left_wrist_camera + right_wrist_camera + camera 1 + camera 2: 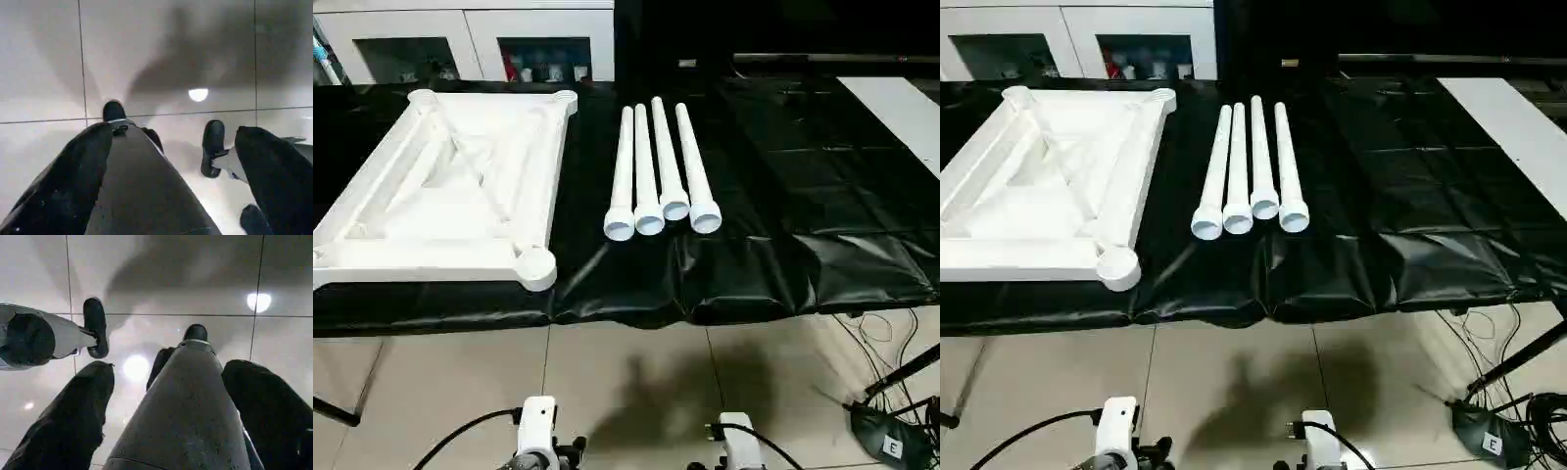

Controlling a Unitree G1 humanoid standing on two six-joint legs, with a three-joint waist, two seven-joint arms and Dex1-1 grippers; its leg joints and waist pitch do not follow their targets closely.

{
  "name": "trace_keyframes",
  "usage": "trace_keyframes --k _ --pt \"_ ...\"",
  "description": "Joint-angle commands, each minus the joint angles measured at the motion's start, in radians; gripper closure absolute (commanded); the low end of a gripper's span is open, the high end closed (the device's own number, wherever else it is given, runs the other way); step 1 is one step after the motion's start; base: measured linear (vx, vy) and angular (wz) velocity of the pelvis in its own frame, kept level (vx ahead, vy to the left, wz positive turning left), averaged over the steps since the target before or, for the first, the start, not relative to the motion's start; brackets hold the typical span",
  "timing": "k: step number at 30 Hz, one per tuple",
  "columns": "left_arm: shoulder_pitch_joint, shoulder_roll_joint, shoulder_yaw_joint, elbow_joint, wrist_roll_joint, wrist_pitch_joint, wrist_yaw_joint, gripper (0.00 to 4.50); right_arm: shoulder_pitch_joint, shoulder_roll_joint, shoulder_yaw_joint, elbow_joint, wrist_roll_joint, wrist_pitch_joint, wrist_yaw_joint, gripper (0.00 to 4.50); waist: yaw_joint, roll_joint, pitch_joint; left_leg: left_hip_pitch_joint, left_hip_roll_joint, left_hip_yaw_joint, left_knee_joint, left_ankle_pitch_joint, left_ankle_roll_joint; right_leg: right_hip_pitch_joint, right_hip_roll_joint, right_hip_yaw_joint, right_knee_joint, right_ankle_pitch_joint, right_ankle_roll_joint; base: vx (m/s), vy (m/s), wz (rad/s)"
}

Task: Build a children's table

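Note:
The white tabletop (pixel 450 186) lies upside down at the left of the black-covered table, its ribbed X-braced underside and round corner sockets facing up. Several long white tube legs (pixel 661 171) lie side by side at the table's middle, their wide open ends toward me. Both arms hang low in front of the table, well short of the parts; their white wrists (pixel 538 431) show at the bottom edge. My left gripper (pixel 171 181) points down at the floor, open, with nothing held. My right gripper (pixel 171 416) also points at the floor, open and holding nothing.
A white cabinet with glass doors (pixel 470 44) stands behind the table. A white board (pixel 901 113) lies at the table's far right. Cables and a black bag (pixel 891 431) sit on the tiled floor at the right. My own legs and feet (pixel 113 110) show below the grippers.

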Motion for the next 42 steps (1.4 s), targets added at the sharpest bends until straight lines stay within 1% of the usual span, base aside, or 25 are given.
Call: trace_keyframes --k 1,4,5,6,7,8,9,12,17,20,23,25,26,29,31,32,33,34,35,36,37,38,39,41,42 --pt "0.003 -0.002 0.008 -0.002 -0.003 0.009 0.008 0.04 0.001 -0.001 -0.005 0.008 0.0 0.004 -0.006 0.57 -0.002 0.003 -0.032 0.017 0.042 -0.014 -0.067 -0.291 0.026 0.014 -0.083 0.034 -0.087 -0.072 -0.207 0.0 0.0 0.0" --pt "0.003 -0.002 0.008 -0.002 -0.003 0.009 0.008 0.04 0.001 -0.001 -0.005 0.008 0.0 0.004 -0.006 0.57 -0.003 0.003 -0.032 0.017 0.043 -0.015 -0.067 -0.289 0.023 0.014 -0.083 0.034 -0.086 -0.07 -0.206 0.0 0.0 0.0" --pt "-0.1 -0.05 -0.046 0.308 0.141 0.066 0.082 0.04 0.02 -0.024 0.017 0.106 -0.099 0.057 -0.071 0.57 -0.002 0.002 -0.033 0.017 0.042 -0.014 -0.067 -0.288 0.024 0.014 -0.083 0.034 -0.086 -0.067 -0.207 0.0 0.0 0.0" --pt "-0.1 -0.05 -0.046 0.308 0.141 0.066 0.082 0.04 0.02 -0.024 0.017 0.106 -0.099 0.057 -0.071 0.57 0.006 -0.019 -0.045 0.032 0.037 -0.008 -0.058 -0.241 0.025 0.011 -0.079 0.036 -0.088 -0.061 -0.176 0.0 0.0 0.0" --pt "-0.095 -0.051 -0.055 0.304 0.148 0.069 0.088 0.04 0.017 -0.026 0.028 0.107 -0.112 0.057 -0.078 0.57 0.001 -0.024 -0.041 0.018 0.037 -0.011 -0.062 -0.228 0.028 0.019 -0.087 0.035 -0.085 -0.07 -0.169 0.0 0.0 0.0" --pt "-0.093 -0.052 -0.057 0.302 0.15 0.07 0.091 0.04 0.015 -0.027 0.032 0.107 -0.116 0.057 -0.082 0.57 0.005 -0.016 -0.048 0.01 0.041 -0.018 -0.066 -0.207 0.021 0.031 -0.094 0.031 -0.08 -0.063 -0.164 0.0 0.0 0.0" --pt "-0.089 -0.052 -0.062 0.299 0.153 0.071 0.094 0.04 0.012 -0.028 0.039 0.108 -0.124 0.056 -0.085 0.57 0.0 -0.021 -0.051 0.018 0.042 -0.015 -0.061 -0.212 0.026 0.023 -0.087 0.031 -0.083 -0.028 -0.165 0.0 0.0 0.0" --pt "-0.086 -0.051 -0.064 0.298 0.153 0.071 0.095 0.0 0.008 -0.027 0.045 0.107 -0.129 0.047 -0.081 0.28 0.0 -0.022 -0.059 0.021 0.039 -0.012 -0.055 -0.229 0.044 0.022 -0.089 0.031 -0.081 0.006 -0.184 0.0 0.0 0.0" --pt "-0.098 -0.054 -0.038 0.325 0.172 0.05 0.09 0.0 0.003 -0.02 0.032 0.109 -0.146 0.025 -0.072 0.07 0.0 -0.025 -0.059 0.022 0.041 -0.012 -0.059 -0.271 0.042 0.019 -0.087 0.03 -0.086 -0.053 -0.189 0.0 0.0 0.0" --pt "-0.111 -0.048 -0.028 0.324 0.184 -0.024 0.055 0.0 -0.015 -0.018 0.048 0.092 -0.178 -0.054 -0.039 0.07 0.001 -0.028 -0.061 0.021 0.041 -0.014 -0.059 -0.277 0.039 0.019 -0.09 0.031 -0.089 -0.078 -0.182 0.0 0.0 0.0" --pt "-0.111 -0.009 -0.042 0.312 0.196 -0.085 0.022 0.0 -0.029 -0.022 0.053 0.069 -0.179 -0.121 0.016 0.07 0.002 -0.031 -0.063 0.02 0.044 -0.014 -0.058 -0.265 0.055 0.019 -0.09 0.03 -0.084 -0.031 -0.19 0.0 0.0 0.0" --pt "-0.103 0.046 -0.06 0.298 0.213 -0.139 -0.035 0.0 -0.039 -0.031 0.068 0.049 -0.186 -0.161 0.073 0.07 0.001 -0.025 -0.065 0.018 0.045 -0.016 -0.058 -0.248 0.061 0.021 -0.09 0.03 -0.078 0.002 -0.195 0.0 0.0 0.0" --pt "-0.101 0.061 -0.064 0.293 0.223 -0.155 -0.052 0.0 -0.041 -0.034 0.072 0.044 -0.193 -0.171 0.089 0.07 0.0 -0.026 -0.064 0.02 0.046 -0.015 -0.057 -0.246 0.065 0.02 -0.088 0.029 -0.077 0.026 -0.199 0.0 0.0 0.0" --pt "-0.093 0.111 -0.03 0.217 0.194 -0.248 -0.168 0.0 -0.04 -0.072 0.097 -0.009 -0.217 -0.263 0.203 0.07 0.003 -0.025 -0.065 0.023 0.046 -0.014 -0.056 -0.25 0.07 0.019 -0.088 0.028 -0.075 0.044 -0.203 0.0 0.0 0.0" --pt "-0.075 0.132 -0.021 0.154 0.174 -0.279 -0.241 0.0 -0.031 -0.094 0.106 -0.05 -0.223 -0.326 0.26 0.07 0.007 -0.024 -0.065 0.026 0.05 -0.011 -0.053 -0.257 0.07 0.017 -0.086 0.028 -0.072 0.058 -0.226 0.0 0.0 0.0" --pt "-0.056 0.144 -0.026 0.105 0.167 -0.29 -0.281 0.0 -0.021 -0.105 0.11 -0.079 -0.22 -0.35 0.301 0.07 0.011 -0.021 -0.061 0.022 0.052 -0.013 -0.058 -0.265 0.07 0.02 -0.09 0.028 -0.071 0.051 -0.229 0.0 0.0 0.0" --pt "-0.016 0.166 -0.044 0.013 0.158 -0.307 -0.352 0.0 -0.001 -0.124 0.119 -0.135 -0.21 -0.378 0.372 0.07 0.012 -0.019 -0.061 0.022 0.053 -0.013 -0.057 -0.282 0.072 0.019 -0.089 0.029 -0.07 0.042 -0.228 0.0 0.0 0.0" --pt "-0.016 0.166 -0.044 0.013 0.158 -0.307 -0.352 0.0 -0.001 -0.124 0.119 -0.135 -0.21 -0.378 0.372 0.07 0.012 -0.019 -0.061 0.022 0.053 -0.013 -0.057 -0.282 0.072 0.019 -0.089 0.029 -0.07 0.042 -0.228 0.0 0.0 0.0" --pt "0.032 0.187 -0.069 -0.088 0.15 -0.316 -0.409 0.0 0.003 -0.135 0.126 -0.179 -0.198 -0.397 0.433 0.07 0.013 -0.02 -0.061 0.023 0.052 -0.012 -0.056 -0.288 0.072 0.02 -0.086 0.028 -0.069 0.041 -0.231 0.0 0.0 0.0" --pt "0.057 0.196 -0.081 -0.141 0.146 -0.314 -0.428 0.0 -0.002 -0.137 0.129 -0.197 -0.192 -0.404 0.457 0.07 0.01 -0.022 -0.059 0.019 0.052 -0.01 -0.057 -0.288 0.076 0.02 -0.084 0.029 -0.069 0.042 -0.229 0.0 0.0 0.0" --pt "0.057 0.196 -0.081 -0.141 0.146 -0.314 -0.428 0.0 -0.002 -0.137 0.129 -0.197 -0.192 -0.404 0.457 0.07 0.011 -0.02 -0.06 0.021 0.053 -0.011 -0.058 -0.292 0.076 0.02 -0.085 0.028 -0.069 0.038 -0.231 0.0 0.0 0.0" --pt "0.096 0.205 -0.09 -0.223 0.13 -0.306 -0.455 0.0 -0.026 -0.158 0.107 -0.243 -0.152 -0.378 0.539 0.07 0.008 -0.015 -0.06 0.022 0.05 -0.01 -0.057 -0.296 0.074 0.02 -0.081 0.028 -0.068 0.03 -0.231 0.0 0.0 0.0" --pt "0.135 0.215 -0.096 -0.304 0.12 -0.299 -0.481 0.0 -0.031 -0.185 0.092 -0.312 -0.111 -0.351 0.62 0.07 0.005 -0.023 -0.057 0.014 0.054 -0.011 -0.059 -0.296 0.08 0.027 -0.082 0.027 -0.067 0.032 -0.228 0.0 0.0 0.0" --pt "0.169 0.223 -0.1 -0.376 0.106 -0.288 -0.497 0.0 -0.012 -0.207 0.092 -0.39 -0.083 -0.329 0.666 0.07 0.009 -0.019 -0.057 0.018 0.053 -0.009 -0.055 -0.285 0.088 0.023 -0.077 0.027 -0.068 0.039 -0.221 0.0 0.0 0.0" --pt "0.215 0.233 -0.105 -0.475 0.09 -0.265 -0.516 0.0 0.033 -0.24 0.099 -0.517 -0.046 -0.299 0.719 0.07 0.012 -0.015 -0.057 0.019 0.052 -0.007 -0.054 -0.285 0.088 0.022 -0.075 0.029 -0.069 0.041 -0.214 0.0 0.0 0.0"
